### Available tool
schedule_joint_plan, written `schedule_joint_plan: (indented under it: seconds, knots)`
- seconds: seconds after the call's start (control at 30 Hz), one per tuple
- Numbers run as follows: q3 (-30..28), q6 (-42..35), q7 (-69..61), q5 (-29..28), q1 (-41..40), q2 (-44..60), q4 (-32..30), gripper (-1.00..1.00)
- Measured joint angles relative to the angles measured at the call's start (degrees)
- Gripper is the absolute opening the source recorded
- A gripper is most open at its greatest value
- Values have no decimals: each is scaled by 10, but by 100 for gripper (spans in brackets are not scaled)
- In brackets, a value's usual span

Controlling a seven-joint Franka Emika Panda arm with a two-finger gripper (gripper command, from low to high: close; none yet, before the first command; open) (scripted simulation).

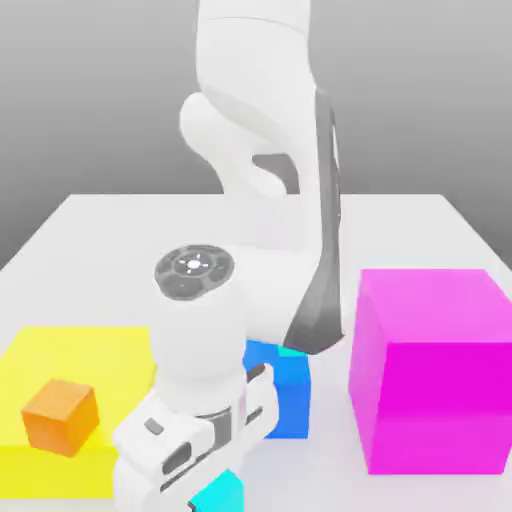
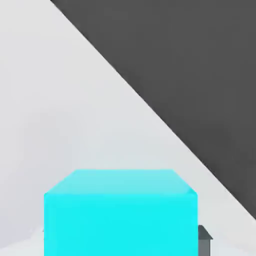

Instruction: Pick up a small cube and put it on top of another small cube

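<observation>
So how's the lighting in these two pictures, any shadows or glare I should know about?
Exterior view: soft, even light, no glare; the big magenta block has a darker front face, and the small orange cube on the flat yellow block shades the same way. Hand view: the small bright cyan cube has a paler top than front, and only a faint grey shadow falls on the white table.

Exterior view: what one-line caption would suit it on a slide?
White robot arm bends low over a small cyan cube, between a yellow block carrying an orange cube and a magenta block.
</observation>
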Motion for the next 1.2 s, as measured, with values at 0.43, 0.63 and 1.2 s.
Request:
schedule_joint_plan:
  seconds: [0.43, 0.63, 1.2]
  knots:
    - [-17, -150, 105, -14, 55, -226, -90, -100]
    - [3, -207, 197, -31, 67, -346, -152, -100]
    - [139, -275, 452, -117, 10, -608, -323, -100]
